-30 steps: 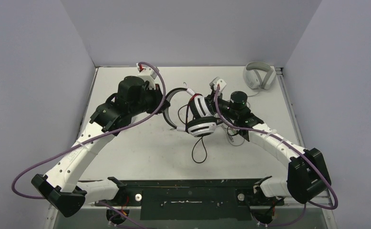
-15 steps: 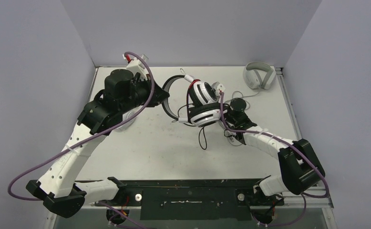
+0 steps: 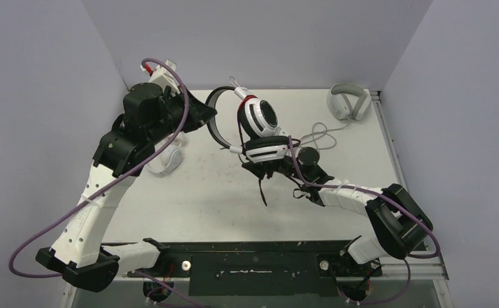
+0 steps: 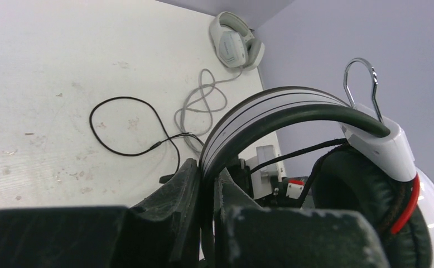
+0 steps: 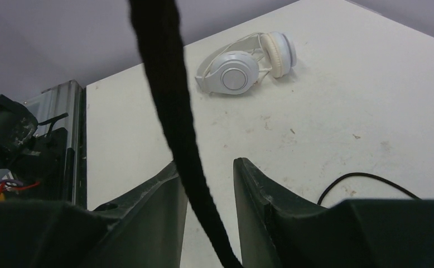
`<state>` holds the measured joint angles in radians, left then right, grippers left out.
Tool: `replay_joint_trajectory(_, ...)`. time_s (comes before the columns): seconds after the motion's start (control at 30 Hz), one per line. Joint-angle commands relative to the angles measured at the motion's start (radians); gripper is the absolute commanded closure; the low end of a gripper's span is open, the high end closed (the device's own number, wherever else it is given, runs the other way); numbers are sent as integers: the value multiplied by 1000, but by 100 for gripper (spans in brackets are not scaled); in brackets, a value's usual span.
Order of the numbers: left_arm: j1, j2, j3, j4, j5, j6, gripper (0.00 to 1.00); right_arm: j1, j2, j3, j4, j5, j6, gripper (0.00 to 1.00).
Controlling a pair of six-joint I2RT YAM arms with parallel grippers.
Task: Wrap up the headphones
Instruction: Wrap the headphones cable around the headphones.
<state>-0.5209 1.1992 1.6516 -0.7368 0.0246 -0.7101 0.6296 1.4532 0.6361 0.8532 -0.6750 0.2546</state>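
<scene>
One headset (image 3: 260, 120) is clamped in the left claw (image 4: 206, 174).

Lab test cell: bare grey walls (image 3: 253, 38), scuffed white table (image 3: 195, 205) w/ 2 arms (image 3: 99, 199).

— Report the left side.
— My left arm (image 3: 96, 192) slopes up steeply from its base, with the elbow high and the wrist turned toward the centre. My left gripper (image 4: 206, 192) is clamped on the band of the headset (image 3: 258, 115), fingers nearly together.
— And the right side?
— My right arm (image 3: 356, 194) is folded low, with the forearm level and reaching leftward. My right gripper (image 5: 205, 181) has its fingers a little apart. The black cable (image 5: 170, 100) crosses the gap; contact cannot be confirmed.
</scene>
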Motion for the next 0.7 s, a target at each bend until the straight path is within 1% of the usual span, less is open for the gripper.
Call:
replay_joint_trajectory(0.0,79,1,27,295,128,-212,100,28,-15,-48,161,15,14,64)
replay_joint_trajectory(0.17,101,13,19,306,167,-221,100,15,-44,-96,235,29,47,62)
replay_joint_trajectory(0.3,101,10,2,307,209,-217,100,-31,-49,-83,238,23,91,61)
replay_joint_trajectory(0.37,101,8,-10,301,250,-203,100,-73,-40,-43,205,0,114,62)
replay_joint_trajectory(0.47,99,5,-35,235,304,-135,100,-132,-36,33,121,-43,126,61)
replay_joint_trajectory(0.57,99,-5,-69,115,283,-43,100,-164,-63,110,-14,-42,75,49)
replay_joint_trajectory(0.67,99,-25,-113,51,198,34,100,-178,-98,157,-113,-28,40,43)
